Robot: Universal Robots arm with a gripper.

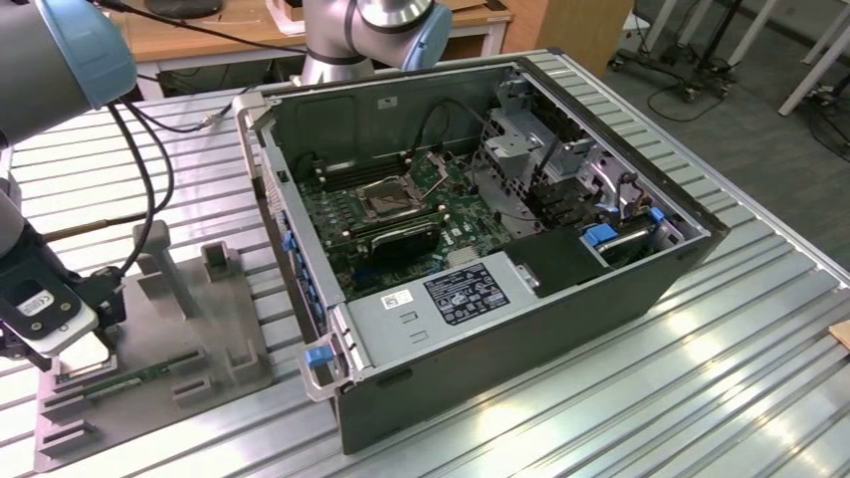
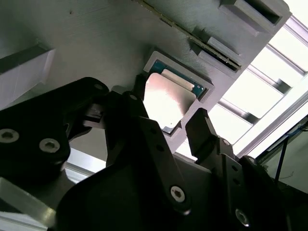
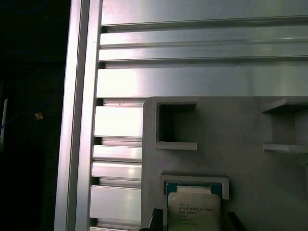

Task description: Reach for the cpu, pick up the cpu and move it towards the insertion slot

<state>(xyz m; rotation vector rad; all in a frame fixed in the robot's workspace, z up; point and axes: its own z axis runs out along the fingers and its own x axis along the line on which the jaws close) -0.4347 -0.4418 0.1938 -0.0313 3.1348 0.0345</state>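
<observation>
At the exterior view's left, your gripper (image 1: pixel 70 357) hangs low over the grey tray (image 1: pixel 233 344). A square recess in the tray seats the cpu (image 2: pixel 166 101) flat and squared, likely so the grasp lands true. In the second wrist view the fingers (image 2: pixel 199 125) stand spread, one on either side of the chip, not clamped on it. It lies unlifted. Further to the exterior view's right, well apart, the insertion slot (image 1: pixel 388 200) sits on the green board inside the open computer case (image 1: pixel 558 299).

cpu (image 2: pixel 166 102) flat in tray (image 2: pixel 96 43), insertion slot (image 1: pixel 388 196) apart
</observation>
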